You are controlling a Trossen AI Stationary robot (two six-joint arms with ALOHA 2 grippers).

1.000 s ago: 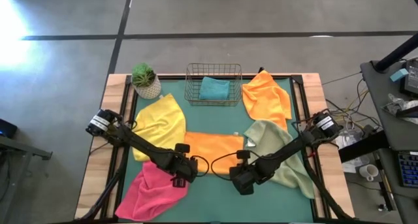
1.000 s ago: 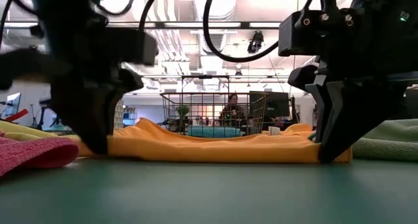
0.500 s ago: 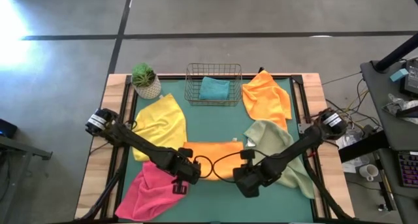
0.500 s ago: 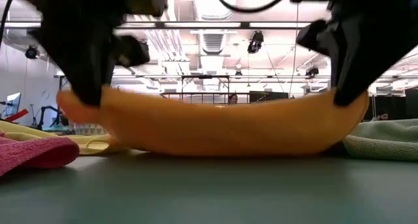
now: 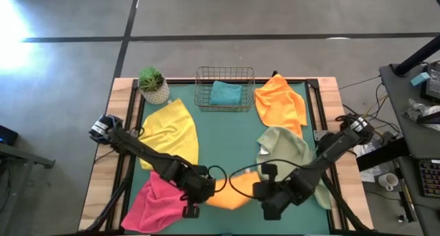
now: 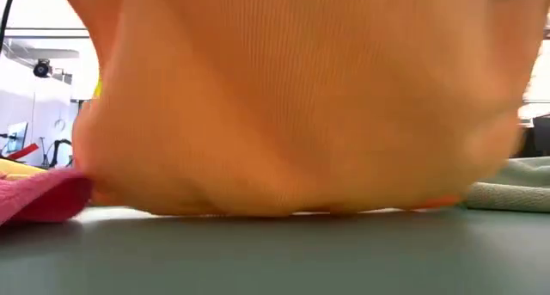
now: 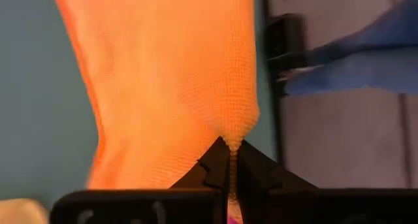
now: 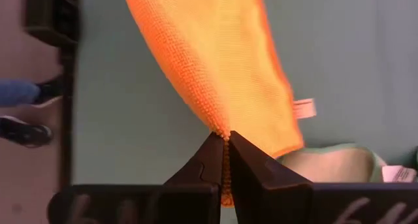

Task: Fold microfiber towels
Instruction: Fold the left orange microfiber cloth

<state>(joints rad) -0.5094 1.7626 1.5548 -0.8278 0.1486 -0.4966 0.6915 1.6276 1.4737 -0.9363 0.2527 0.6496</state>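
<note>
An orange microfiber towel (image 5: 230,197) hangs between my two grippers near the table's near edge. It fills the low view (image 6: 284,97), and its lower fold reaches down to the table. My left gripper (image 5: 203,192) is shut on its left end and my right gripper (image 5: 267,192) on its right end. Lying flat on the table are a yellow towel (image 5: 172,133), a pink towel (image 5: 157,205), a second orange towel (image 5: 280,102) and a sage green towel (image 5: 285,148). A teal towel (image 5: 225,93) lies in the wire basket. My left gripper pinches a bunched corner of the orange towel (image 7: 230,140) between its two fingertips, slanting down from above. The cloth hangs away from the fingers, and its lower part (image 6: 258,205) is at the table. My right gripper pinches the opposite corner (image 8: 222,127) between its two fingertips, also slanting down. The towel spreads out from that pinch and sags between the two grippers.
A wire mesh basket (image 5: 225,89) stands at the far edge, with a small potted plant (image 5: 152,84) to its left. Bare green mat shows in the table's middle (image 5: 227,133). A person's legs show on the floor beyond the table (image 7: 353,61).
Both grippers have risen and come toward the table's near edge, staying shut on the orange towel. The towel, which lay flat in the middle, has been lifted by its near corners. It now hangs bunched between them, with its far part drawn toward the near edge.
</note>
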